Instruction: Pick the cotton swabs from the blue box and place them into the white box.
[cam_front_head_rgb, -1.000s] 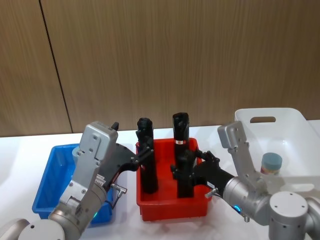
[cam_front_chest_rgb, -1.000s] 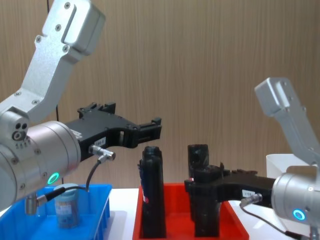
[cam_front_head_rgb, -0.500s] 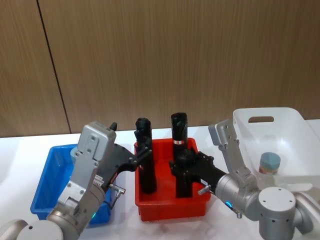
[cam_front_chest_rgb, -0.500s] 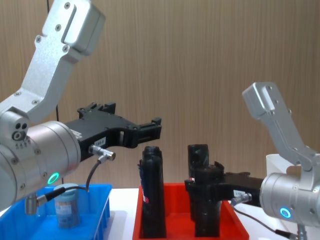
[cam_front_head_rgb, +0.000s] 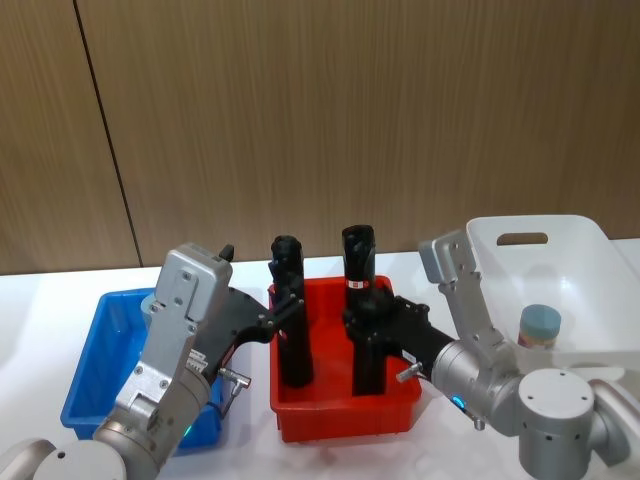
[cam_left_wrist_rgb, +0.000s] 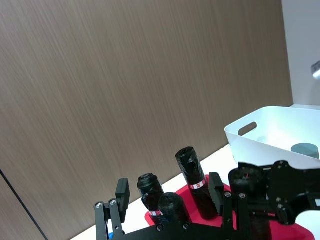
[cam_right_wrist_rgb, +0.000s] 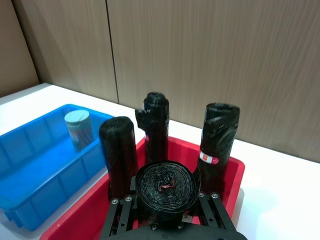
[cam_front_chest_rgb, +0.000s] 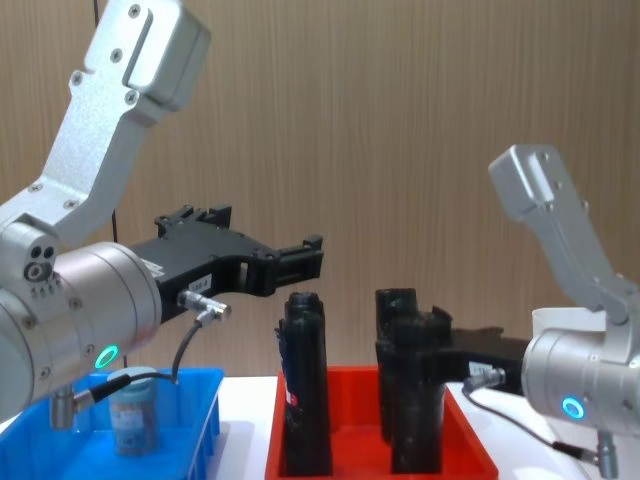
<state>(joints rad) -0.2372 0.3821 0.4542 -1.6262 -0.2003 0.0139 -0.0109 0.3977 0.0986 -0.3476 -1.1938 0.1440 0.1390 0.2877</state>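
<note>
One cotton swab tub (cam_right_wrist_rgb: 77, 127) with a pale lid stands in the blue box (cam_front_head_rgb: 95, 365), also visible in the chest view (cam_front_chest_rgb: 130, 410). Another tub (cam_front_head_rgb: 540, 325) sits inside the white box (cam_front_head_rgb: 575, 240) on the right. My left gripper (cam_front_chest_rgb: 305, 255) hovers open above the gap between the blue box and the red tray, nothing between its fingers (cam_left_wrist_rgb: 122, 192). My right gripper (cam_front_head_rgb: 372, 318) is over the red tray (cam_front_head_rgb: 345, 405), shut on a tall black roll (cam_right_wrist_rgb: 165, 190) that stands upright in it.
The red tray (cam_right_wrist_rgb: 227, 170) between the two boxes holds several upright black rolls (cam_front_head_rgb: 290, 320). The white box (cam_left_wrist_rgb: 265, 132) is taller than the trays. A wood-panelled wall stands close behind the white table (cam_front_head_rgb: 250, 445).
My right gripper has shifted a little toward the tray's middle and the black roll in it sits slightly higher. The left arm has not moved.
</note>
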